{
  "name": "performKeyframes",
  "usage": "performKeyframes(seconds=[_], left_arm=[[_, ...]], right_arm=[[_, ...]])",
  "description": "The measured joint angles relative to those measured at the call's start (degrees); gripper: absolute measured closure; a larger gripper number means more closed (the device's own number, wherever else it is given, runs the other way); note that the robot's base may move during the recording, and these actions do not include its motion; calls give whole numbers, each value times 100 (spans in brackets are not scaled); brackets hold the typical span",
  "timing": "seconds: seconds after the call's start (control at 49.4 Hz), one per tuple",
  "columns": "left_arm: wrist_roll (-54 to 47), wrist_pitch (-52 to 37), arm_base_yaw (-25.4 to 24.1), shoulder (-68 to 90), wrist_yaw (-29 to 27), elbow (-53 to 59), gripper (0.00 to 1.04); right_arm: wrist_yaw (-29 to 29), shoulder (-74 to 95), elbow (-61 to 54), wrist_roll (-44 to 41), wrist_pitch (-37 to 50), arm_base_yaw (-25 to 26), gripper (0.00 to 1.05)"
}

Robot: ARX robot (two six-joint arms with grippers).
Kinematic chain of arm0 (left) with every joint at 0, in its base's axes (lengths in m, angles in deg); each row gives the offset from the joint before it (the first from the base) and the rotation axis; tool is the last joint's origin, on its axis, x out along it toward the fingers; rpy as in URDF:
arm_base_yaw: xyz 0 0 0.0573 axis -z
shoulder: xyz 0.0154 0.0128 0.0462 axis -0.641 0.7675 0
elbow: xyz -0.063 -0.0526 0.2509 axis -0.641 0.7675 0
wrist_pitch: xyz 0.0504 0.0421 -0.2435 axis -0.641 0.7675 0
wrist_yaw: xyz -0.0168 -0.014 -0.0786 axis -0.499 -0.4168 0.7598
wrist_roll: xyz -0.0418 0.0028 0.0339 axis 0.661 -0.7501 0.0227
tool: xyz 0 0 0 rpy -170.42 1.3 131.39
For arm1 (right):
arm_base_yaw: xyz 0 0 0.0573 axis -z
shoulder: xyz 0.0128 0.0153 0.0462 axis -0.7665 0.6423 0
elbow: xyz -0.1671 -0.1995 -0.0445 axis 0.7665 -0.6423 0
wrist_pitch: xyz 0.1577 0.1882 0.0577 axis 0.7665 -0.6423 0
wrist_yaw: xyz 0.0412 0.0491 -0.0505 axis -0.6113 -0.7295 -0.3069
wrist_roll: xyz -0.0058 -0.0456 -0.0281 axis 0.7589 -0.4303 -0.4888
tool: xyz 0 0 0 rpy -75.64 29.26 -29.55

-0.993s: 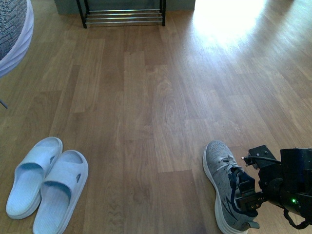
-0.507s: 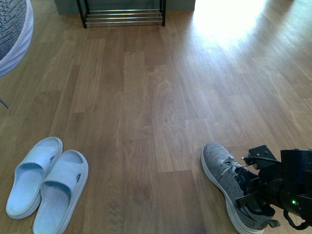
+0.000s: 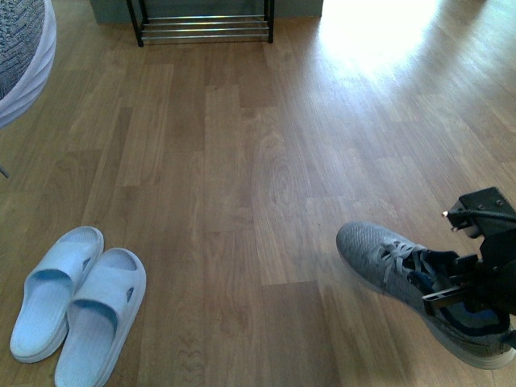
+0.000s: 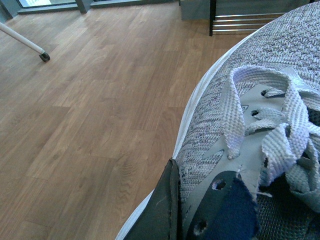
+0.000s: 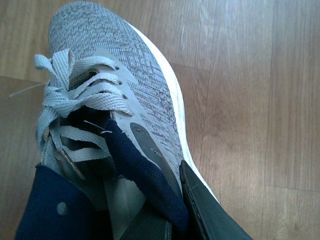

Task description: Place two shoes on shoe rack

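Sneaker [image 3: 387, 258] risen, swung toward lower right; right hand [image 3: 453, 295] clamps its collar. Left hand [image 4: 172, 215] grips second sneaker [image 4: 260, 100].

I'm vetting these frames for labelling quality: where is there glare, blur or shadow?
Front view: sunlight blows out the floor beside the shoe rack; the sneaker in the right end effector looks slightly smeared. Left wrist view: the other sneaker is crisp. Right wrist view: sharp, evenly lit.

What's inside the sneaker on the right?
Inside the sneaker: one finger of the right gripper, beside the navy tongue. The insole is covered.
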Motion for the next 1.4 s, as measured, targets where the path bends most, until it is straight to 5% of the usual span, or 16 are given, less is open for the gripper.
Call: performKeyframes(seconds=[0.648,0.973,1.398], left_arm=[[0,0,0,0,0,0,103],[0,0,0,-2,0,0,103],[-2,0,-2,-4,-11,0,103]], right_arm=[[-772,-6356,-1687,581,-2312,-50,103],[-890,-10137,-2118,695,-4409,-343,103],[-896,-10312,-2122,693,-4433,-354,103]])
